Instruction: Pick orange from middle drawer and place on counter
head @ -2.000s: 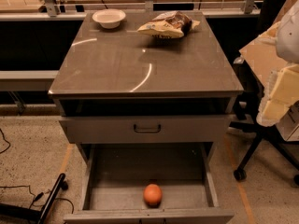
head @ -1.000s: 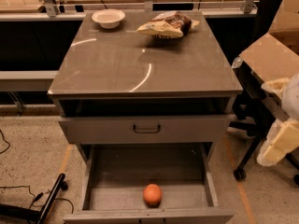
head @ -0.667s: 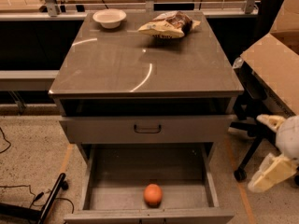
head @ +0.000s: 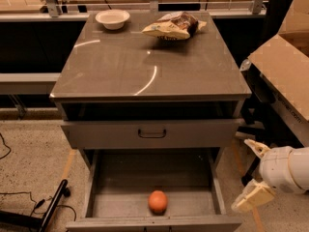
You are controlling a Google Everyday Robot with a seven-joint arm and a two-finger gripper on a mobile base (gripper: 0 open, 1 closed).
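Jaws look spread on my gripper (head: 242, 175), outside the middle drawer (head: 126, 177), with the orange (head: 158, 201) off to its left.

- The gripper (head: 242, 175) is just outside the right wall of the middle drawer (head: 140, 170), level with the drawer's front half.
- It has two fingers (head: 253, 196), pale cream-tan and blocky, each tapering like a wedge to a blunt tip, with a clear gap between them.
- The finger nearer the drawer's back is slimmer and has a lighter edge.
- Behind the fingers, farther right of the drawer, is a smooth, rounded white wrist housing (head: 285, 169), barrel-shaped, plain and slightly glossy.
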